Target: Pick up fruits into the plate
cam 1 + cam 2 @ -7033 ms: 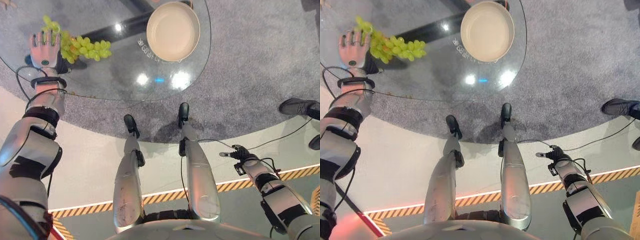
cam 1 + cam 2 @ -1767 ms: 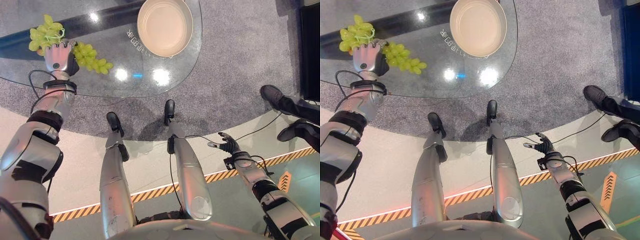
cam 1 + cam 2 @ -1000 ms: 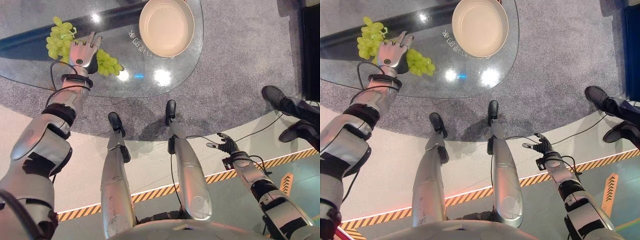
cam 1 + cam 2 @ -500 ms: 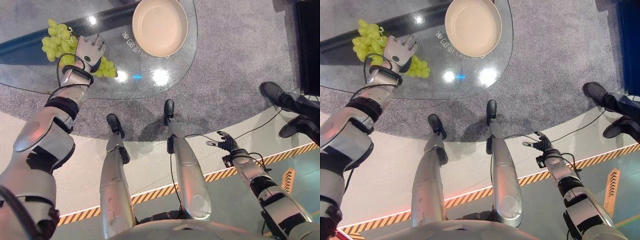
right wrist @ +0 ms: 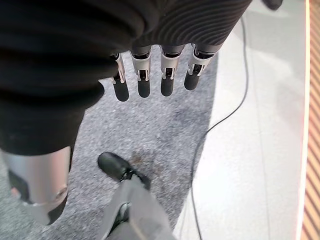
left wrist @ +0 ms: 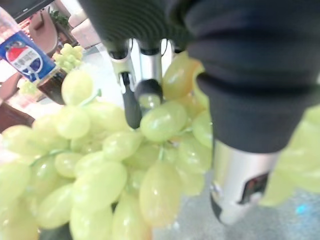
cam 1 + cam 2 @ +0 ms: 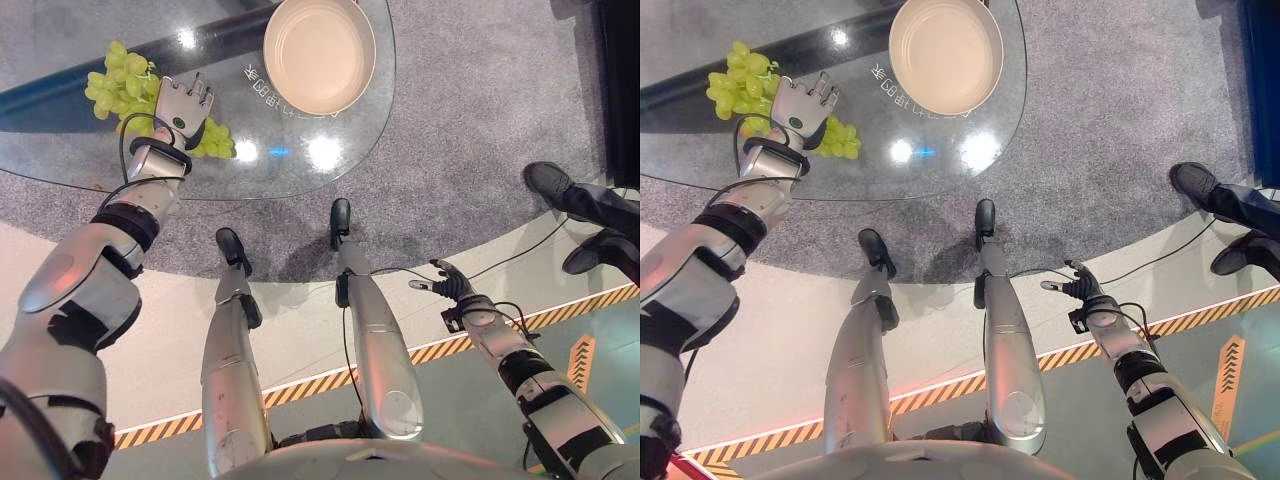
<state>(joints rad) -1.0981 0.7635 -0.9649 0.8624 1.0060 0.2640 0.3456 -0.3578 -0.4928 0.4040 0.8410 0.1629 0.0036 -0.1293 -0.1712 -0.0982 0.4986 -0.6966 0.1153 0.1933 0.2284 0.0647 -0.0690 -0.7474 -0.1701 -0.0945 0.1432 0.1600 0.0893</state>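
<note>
- The green grapes (image 7: 122, 85) lie at the upper left on the glass table (image 7: 300, 170), partly under the left hand (image 7: 182, 104).
- That hand's fingers are spread open at the bunch.
- The empty plate (image 7: 318, 52) sits top centre, apart.
- The right hand (image 7: 447, 284) hangs lower right, fingers relaxed, holding nothing.

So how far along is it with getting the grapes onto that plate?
Nothing is done yet: the plate on the glass table holds nothing. In hand: the left hand is over the grapes, its fingers among them. The lift and carry remain. The right hand hangs open well above the floor.
</note>
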